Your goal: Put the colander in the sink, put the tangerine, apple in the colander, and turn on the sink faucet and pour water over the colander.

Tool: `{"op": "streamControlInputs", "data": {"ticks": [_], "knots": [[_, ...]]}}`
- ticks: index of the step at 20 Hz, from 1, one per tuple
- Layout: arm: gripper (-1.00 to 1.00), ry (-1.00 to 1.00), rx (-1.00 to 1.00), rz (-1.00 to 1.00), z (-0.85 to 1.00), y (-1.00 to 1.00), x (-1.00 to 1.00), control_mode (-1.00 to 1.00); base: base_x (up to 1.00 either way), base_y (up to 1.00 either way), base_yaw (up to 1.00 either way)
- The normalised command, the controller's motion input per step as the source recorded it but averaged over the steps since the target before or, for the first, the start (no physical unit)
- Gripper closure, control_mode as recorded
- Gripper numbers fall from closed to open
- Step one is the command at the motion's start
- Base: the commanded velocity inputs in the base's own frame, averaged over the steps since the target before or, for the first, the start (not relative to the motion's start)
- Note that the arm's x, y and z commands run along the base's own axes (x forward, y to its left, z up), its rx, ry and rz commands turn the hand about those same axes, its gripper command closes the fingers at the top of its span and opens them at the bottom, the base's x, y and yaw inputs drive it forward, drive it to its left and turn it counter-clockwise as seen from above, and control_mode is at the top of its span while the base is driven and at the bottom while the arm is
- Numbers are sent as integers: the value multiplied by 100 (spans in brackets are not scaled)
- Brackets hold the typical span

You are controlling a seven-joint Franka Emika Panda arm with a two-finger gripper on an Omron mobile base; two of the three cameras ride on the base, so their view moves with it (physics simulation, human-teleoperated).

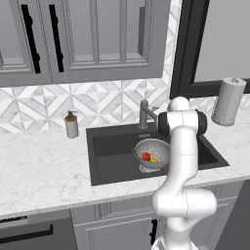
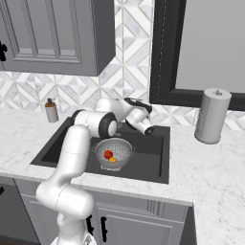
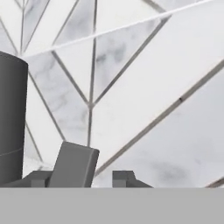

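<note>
Both base views looked down over the sink (image 1: 105, 146) from opposite sides; the hand view faced the backsplash (image 3: 144, 87) closely.

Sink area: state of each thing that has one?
colander: sitting in the sink
apple: in the colander
tangerine: in the colander, beside the apple
sink faucet: no water seen
gripper: at the faucet lever, open or shut unclear
</note>
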Motion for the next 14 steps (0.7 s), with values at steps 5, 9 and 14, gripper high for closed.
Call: {"op": "streamControlInputs", "data": {"ticks": [5, 9, 14], "knots": [[100, 0, 3, 0, -24, -70, 8, -100, 0, 0, 0], [100, 0, 0, 0, -25, -76, 5, -100, 0, 0, 0], [100, 0, 0, 0, -29, -80, 5, -100, 0, 0, 0]]}}
